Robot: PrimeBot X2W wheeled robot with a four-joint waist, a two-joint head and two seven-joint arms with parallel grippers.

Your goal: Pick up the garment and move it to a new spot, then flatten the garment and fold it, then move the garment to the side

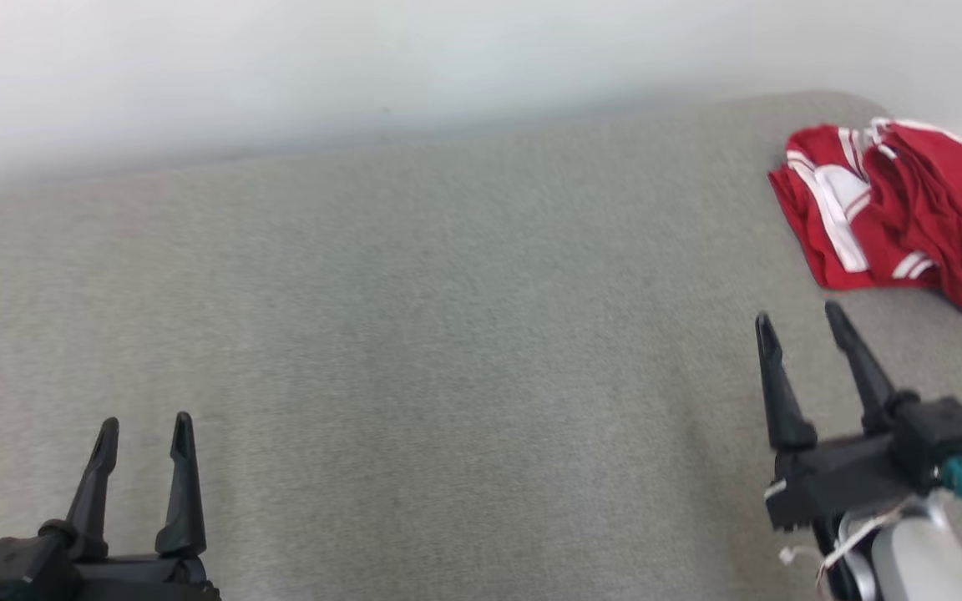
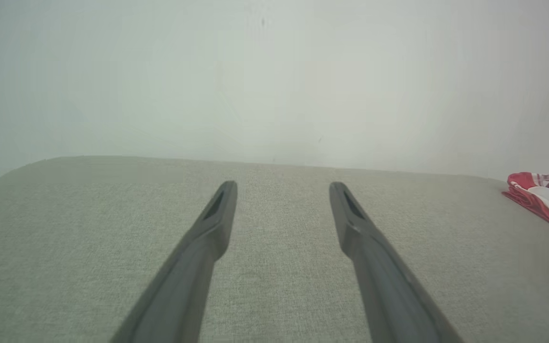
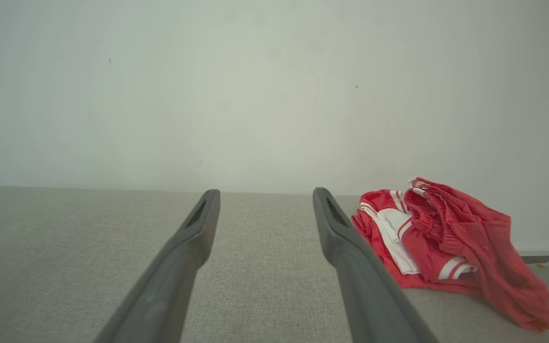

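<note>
Garment (image 1: pixel 907 217) bunched, long axis crosswise; left gripper (image 1: pixel 146 419), right gripper (image 1: pixel 798 311) fingers apart, empty.

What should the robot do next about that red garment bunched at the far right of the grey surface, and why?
Probably draw both grippers back, away from the red garment, and close their fingers. The garment lies crumpled and free of both grippers near the far right corner of the grey surface. The right gripper is open and closest to it, while the left gripper, also open, sits far off at the lower left.
</note>
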